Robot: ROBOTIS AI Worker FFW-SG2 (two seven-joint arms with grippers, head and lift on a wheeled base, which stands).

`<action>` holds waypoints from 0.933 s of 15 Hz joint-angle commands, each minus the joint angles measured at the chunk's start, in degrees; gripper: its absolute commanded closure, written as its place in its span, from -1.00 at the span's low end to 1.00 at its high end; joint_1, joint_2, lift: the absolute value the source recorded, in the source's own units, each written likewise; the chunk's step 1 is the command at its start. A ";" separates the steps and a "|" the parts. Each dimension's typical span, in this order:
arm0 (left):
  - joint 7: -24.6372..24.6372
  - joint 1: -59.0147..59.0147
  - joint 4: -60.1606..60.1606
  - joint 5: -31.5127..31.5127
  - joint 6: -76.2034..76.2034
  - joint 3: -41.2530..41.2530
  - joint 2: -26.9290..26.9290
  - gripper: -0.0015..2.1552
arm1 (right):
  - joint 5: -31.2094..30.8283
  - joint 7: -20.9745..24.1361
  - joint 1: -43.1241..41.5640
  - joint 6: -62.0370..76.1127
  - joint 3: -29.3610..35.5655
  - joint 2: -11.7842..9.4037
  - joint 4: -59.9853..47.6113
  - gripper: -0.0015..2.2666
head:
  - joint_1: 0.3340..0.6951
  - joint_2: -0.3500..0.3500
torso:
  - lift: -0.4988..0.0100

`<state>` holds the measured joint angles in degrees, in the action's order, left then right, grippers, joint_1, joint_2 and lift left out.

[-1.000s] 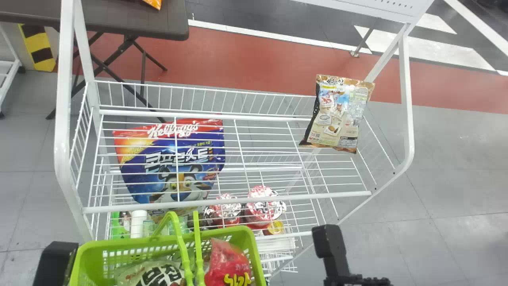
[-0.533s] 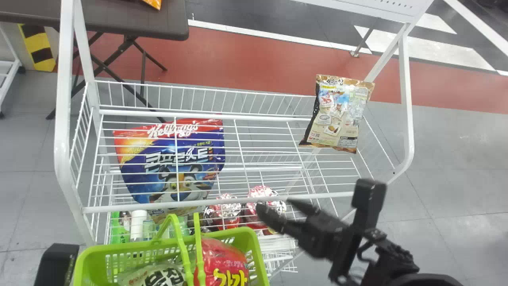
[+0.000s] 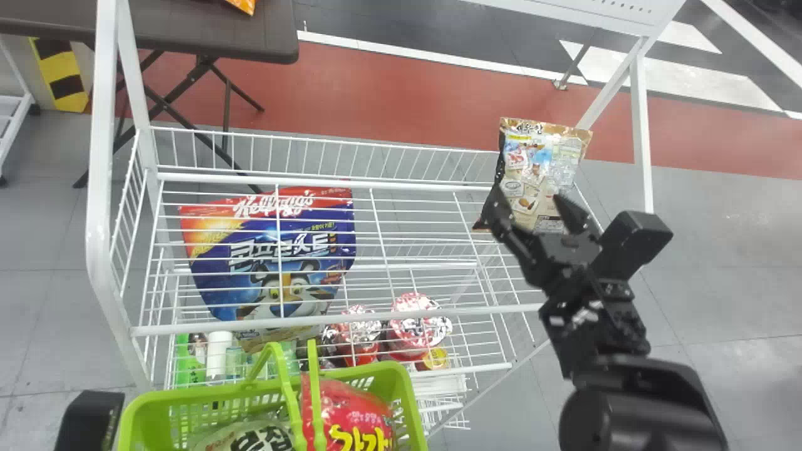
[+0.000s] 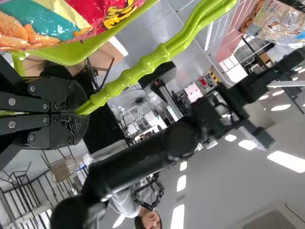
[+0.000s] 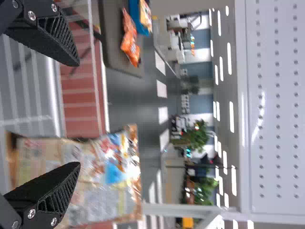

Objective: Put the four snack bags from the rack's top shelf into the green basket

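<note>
Black right gripper points forward-left at the snack bag, fingers wide apart, empty.
Bag: top shelf, right end. Left gripper: fingers closed on the green basket's handles.

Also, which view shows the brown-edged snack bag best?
Head view: nearly all of the bag shows, only its lower part behind the right gripper. Right wrist view: closer, partly behind a finger. Left wrist view: a cut-off part.
</note>
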<state>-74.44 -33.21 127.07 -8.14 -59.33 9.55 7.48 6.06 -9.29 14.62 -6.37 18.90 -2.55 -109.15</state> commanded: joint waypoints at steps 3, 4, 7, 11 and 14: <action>-0.09 1.66 -0.68 0.23 -0.57 0.90 0.26 0.44 | -3.87 0.06 -9.25 -0.62 5.10 -0.44 11.50 -0.93 | 1.00 -1.00 | 0.96; -0.09 1.66 -0.77 0.23 -0.57 0.90 0.26 0.44 | -5.80 0.06 -11.10 -2.03 5.36 -0.44 13.79 -0.93 | 1.00 -1.00 | 0.96; -0.18 1.66 -0.85 0.14 -0.57 0.99 0.26 0.44 | -8.00 -0.55 -15.14 -2.55 5.80 -1.76 20.73 -0.93 | 1.00 -1.00 | 0.96; -0.18 2.10 -1.21 0.05 -0.57 1.08 0.35 0.44 | -11.51 -1.34 -20.42 -9.94 6.15 -2.73 25.83 -0.84 | 1.00 -1.00 | 0.96; -0.18 2.63 -1.38 0.05 -1.28 0.90 0.26 0.44 | -10.46 -5.39 -20.42 -17.14 6.15 -4.22 26.18 0.90 | 1.00 -1.00 | 0.96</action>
<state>-74.67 -30.87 125.83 -8.09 -60.21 10.53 7.81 -5.09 -14.12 -6.02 -20.86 25.03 -6.48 -82.98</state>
